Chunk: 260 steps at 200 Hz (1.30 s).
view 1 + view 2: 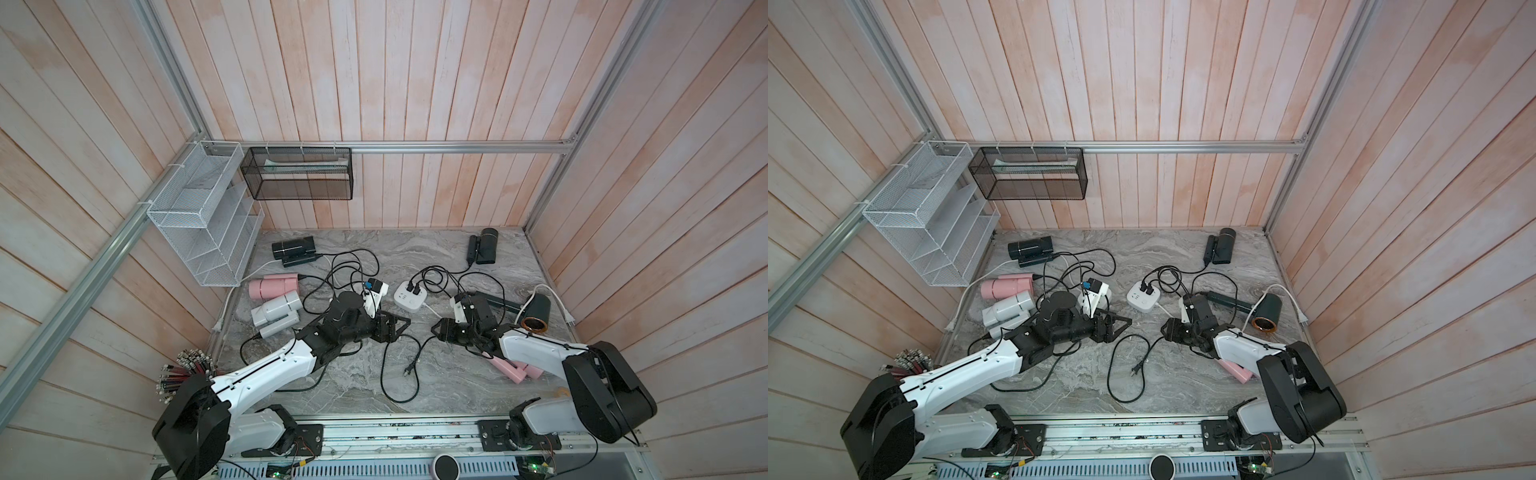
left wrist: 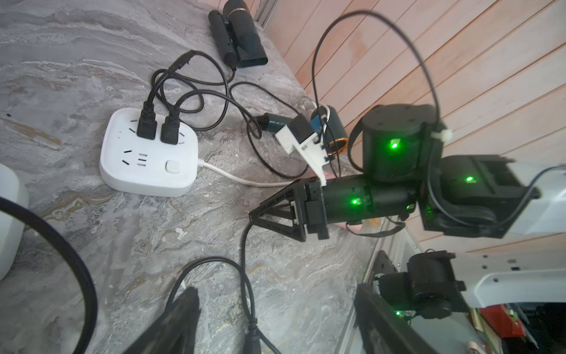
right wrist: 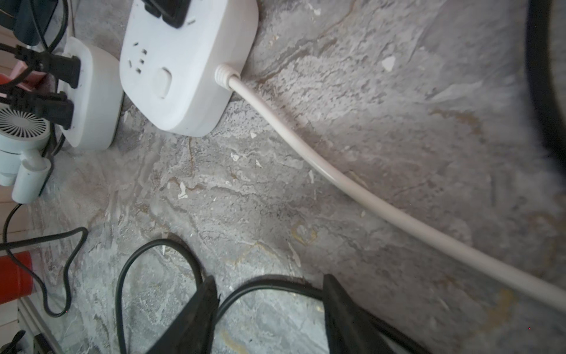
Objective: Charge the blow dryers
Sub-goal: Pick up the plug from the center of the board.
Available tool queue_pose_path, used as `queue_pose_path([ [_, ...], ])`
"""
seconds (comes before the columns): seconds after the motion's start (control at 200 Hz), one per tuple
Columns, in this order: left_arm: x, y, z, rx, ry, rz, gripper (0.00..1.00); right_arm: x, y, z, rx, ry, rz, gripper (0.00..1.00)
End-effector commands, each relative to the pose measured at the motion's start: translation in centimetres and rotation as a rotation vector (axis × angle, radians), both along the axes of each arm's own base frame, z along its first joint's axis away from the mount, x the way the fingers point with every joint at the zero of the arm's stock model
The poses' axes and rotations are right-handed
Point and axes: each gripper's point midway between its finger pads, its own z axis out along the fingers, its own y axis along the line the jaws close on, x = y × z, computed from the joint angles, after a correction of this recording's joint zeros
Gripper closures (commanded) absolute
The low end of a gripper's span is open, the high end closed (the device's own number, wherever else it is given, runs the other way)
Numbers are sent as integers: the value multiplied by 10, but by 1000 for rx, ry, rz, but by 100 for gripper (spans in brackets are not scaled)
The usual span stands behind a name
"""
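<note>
Six blow dryers lie round the edges of the marbled table [image 1: 440, 257]. A black dryer [image 1: 293, 248] is at the far left, with a pink dryer [image 1: 274, 286] and a light grey dryer [image 1: 276, 308] nearer along the left side. A second black dryer [image 1: 484, 246] is at the far right. A copper-ringed dryer [image 1: 536, 318] lies on the right, and a second pink dryer [image 1: 515, 370] lies near right, partly under the right arm.

Two white power strips sit mid-table. The centre strip [image 1: 409, 297] carries two black plugs [image 2: 147, 124]. The left strip [image 3: 92, 101], just beside it, also holds two plugs and is mostly hidden by the left wrist in both top views. A loose plug [image 1: 408, 370] lies unplugged on the table, nearer than both grippers, at the end of a looped black cord [image 1: 384, 374].

The left gripper [image 1: 399, 328] is raised, just near of the strips. Its fingers [image 2: 177, 321] are spread wide, and the cord lies on the table well below them, untouched. The right gripper [image 1: 436, 329] faces it from the right. Its fingers [image 3: 199, 312] stand partly apart with the cord crossing the gap, which is wider than the cord, so nothing is pinched
</note>
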Motion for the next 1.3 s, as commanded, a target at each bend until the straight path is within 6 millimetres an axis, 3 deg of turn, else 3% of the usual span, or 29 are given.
queue_pose_path([
  [0.0, -6, -3, 6, -16, -46, -21, 15, 10, -10, -2, -58, -15, -62, 45],
  [0.4, -21, -22, -14, 107, -53, -94, 13, 32, -64, -1, -175, -29, -198, 47],
  [0.575, -25, -26, -25, 148, -28, -119, 24, 40, -72, 6, -198, -54, -202, 47],
  [0.855, -36, -27, -44, 176, 46, -129, 32, 31, -48, 44, -72, -180, -88, 47],
  [1.125, -58, -32, -82, 294, 158, -166, 35, -3, -17, 72, 36, -255, 79, 44],
  [1.295, -59, -31, -107, 376, 242, -129, 42, -19, -7, 80, 60, -271, 145, 44],
])
